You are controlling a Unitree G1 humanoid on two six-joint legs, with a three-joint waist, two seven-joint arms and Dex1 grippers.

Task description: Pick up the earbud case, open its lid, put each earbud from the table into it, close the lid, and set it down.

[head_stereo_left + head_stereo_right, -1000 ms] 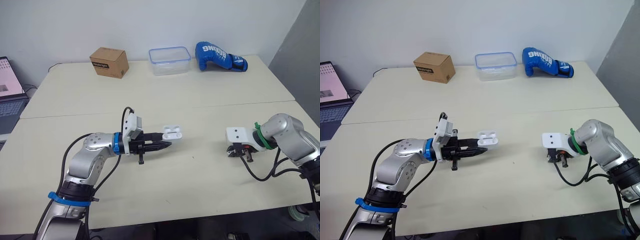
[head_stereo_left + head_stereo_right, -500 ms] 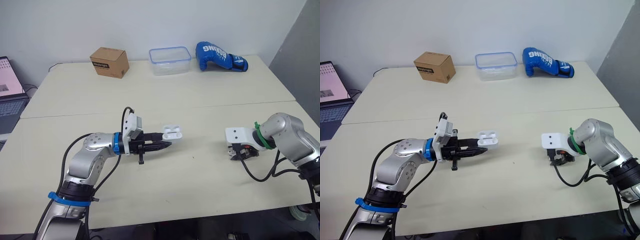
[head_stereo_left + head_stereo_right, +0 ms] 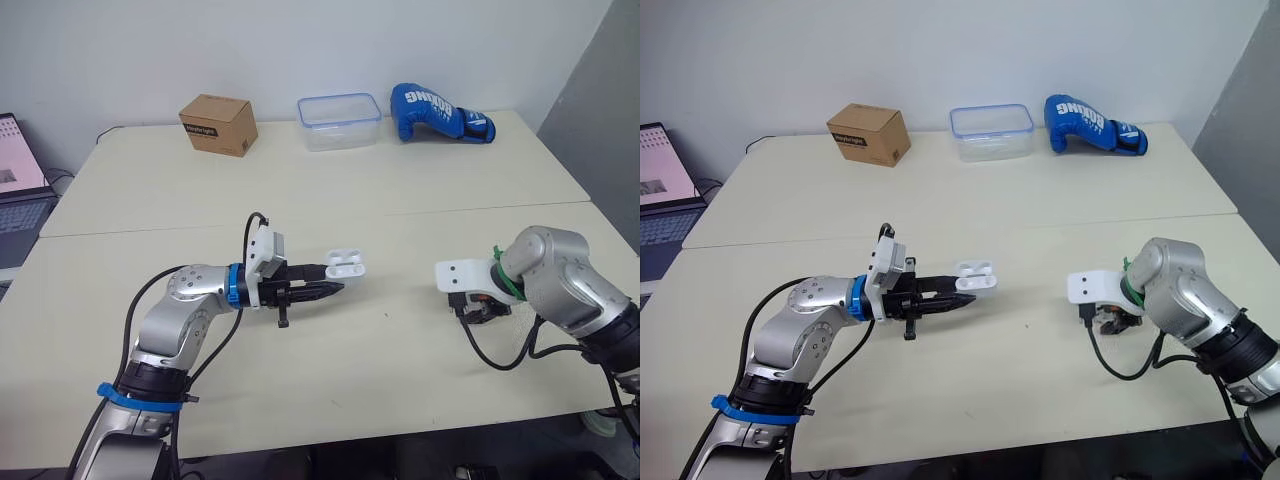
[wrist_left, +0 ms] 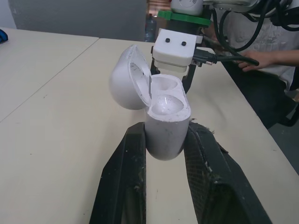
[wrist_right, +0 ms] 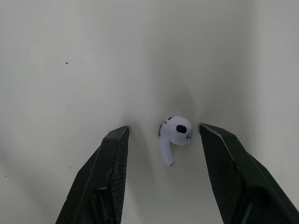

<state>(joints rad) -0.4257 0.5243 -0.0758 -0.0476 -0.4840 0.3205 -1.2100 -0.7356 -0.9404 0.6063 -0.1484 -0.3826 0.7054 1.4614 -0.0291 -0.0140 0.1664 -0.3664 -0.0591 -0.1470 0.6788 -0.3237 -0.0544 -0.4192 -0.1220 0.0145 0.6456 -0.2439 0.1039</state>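
**Earbud (image 5: 175, 133) lying between the spread fingers of the right gripper (image 5: 163, 129)**

From the head, the right gripper is pointing down at the table (image 3: 400, 200) and covering the earbud beneath it. The picture edge is cutting off most of the laptop (image 3: 18, 190). The case's two wells are empty. In the right wrist view the one earbud is lying on the table, stem pointing back toward the wrist, nearer one finger but touching neither. That gripper is standing open. The left gripper (image 4: 167, 140) is clamping the one earbud case (image 4: 164, 116) by its body above the table, its lid (image 4: 128, 77) hanging open. One cardboard box (image 3: 218, 124), one clear container (image 3: 340, 121) and one blue boxing glove (image 3: 440, 113) are sitting along the far edge.
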